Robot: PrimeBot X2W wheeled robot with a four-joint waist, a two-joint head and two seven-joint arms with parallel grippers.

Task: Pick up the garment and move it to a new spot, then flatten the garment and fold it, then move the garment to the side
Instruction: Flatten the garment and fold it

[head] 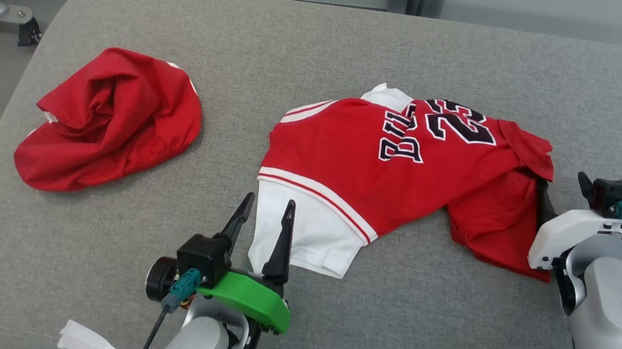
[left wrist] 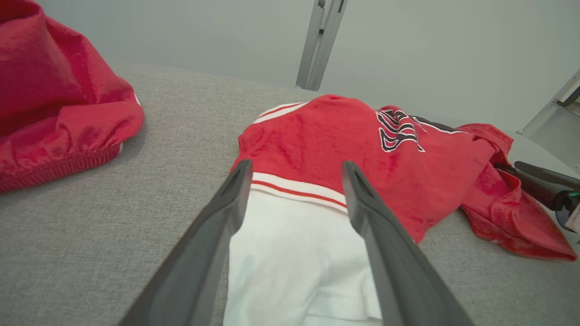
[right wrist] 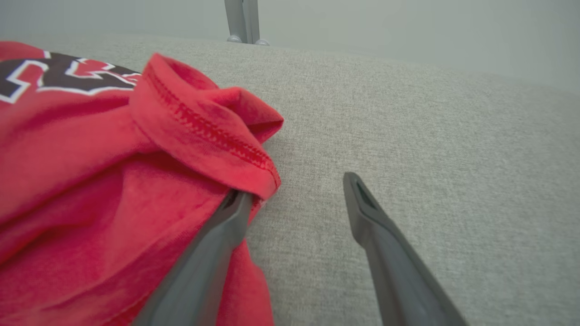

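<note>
The left gripper (head: 270, 199) stands with its jaws wide apart and nothing clamped between them. In the left wrist view its two fingers (left wrist: 213, 235) straddle a white sleeve (left wrist: 290, 253), the tips reaching about as far as the red-and-white striped band where the sleeve meets the red body. Whether the fingers touch the cloth I cannot tell.

The right gripper (right wrist: 292, 185) is also spread wide. In its wrist view one finger's tip is tucked under a rolled red hem (right wrist: 204, 136) at the garment's edge, while the other finger is over bare grey cloth, clear of the garment. It grips nothing.

The jersey (head: 355, 161) lies crumpled between the two grippers, near the middle of the pad (head: 353, 46), a grey fabric-covered surface. It is red with white sleeves, and black letters and a number (head: 457, 122) outlined in white face up across its far side. One white sleeve points toward the left gripper; a bit of white shows at the far edge. The right end is bunched and folded over on itself beside the right gripper.

Well apart to the left, a second red garment (head: 112, 122) sits in a rumpled heap. A white scrap (head: 83, 339) lies at the near edge by the left arm.
</note>
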